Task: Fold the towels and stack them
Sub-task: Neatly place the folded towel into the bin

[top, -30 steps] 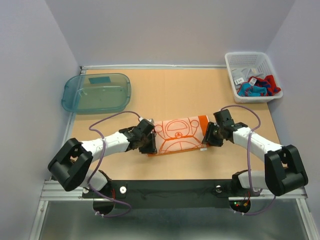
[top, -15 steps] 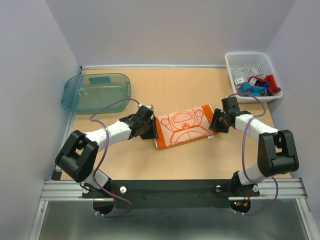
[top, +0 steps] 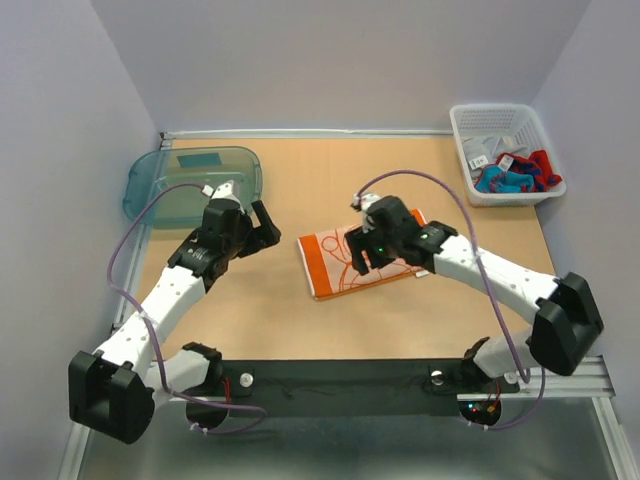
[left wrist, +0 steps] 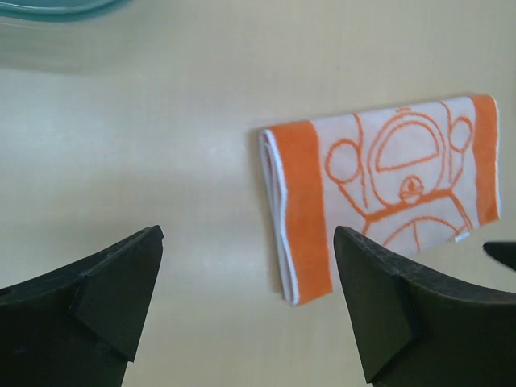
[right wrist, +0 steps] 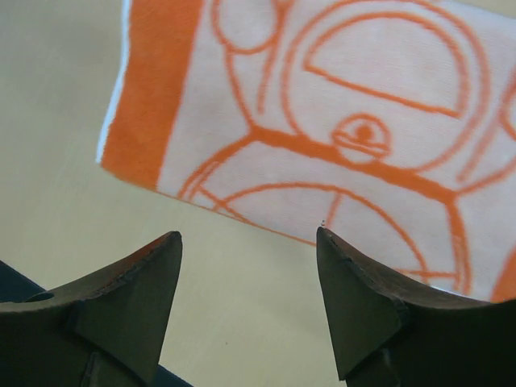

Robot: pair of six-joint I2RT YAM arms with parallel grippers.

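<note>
Top view: folded orange towel lying flat mid-table. Left gripper hovering well left of it, fingers standing wide, holding nothing. Right gripper hanging over towel. Other towels sitting in white basket.
Left wrist: fingers gaping, towel lying beyond, apart.
Right wrist: fingers standing open over towel's edge, gripping nothing.

Orange rectangular cloth towel with pale panel and orange line drawing: folded into a flat rectangle, doubled edges at its left end, lying skewed near the middle of the worktop. Red towel with blue marks and teal-blue towel: crumpled together, unfolded, in the white mesh basket at the far right corner.
</note>
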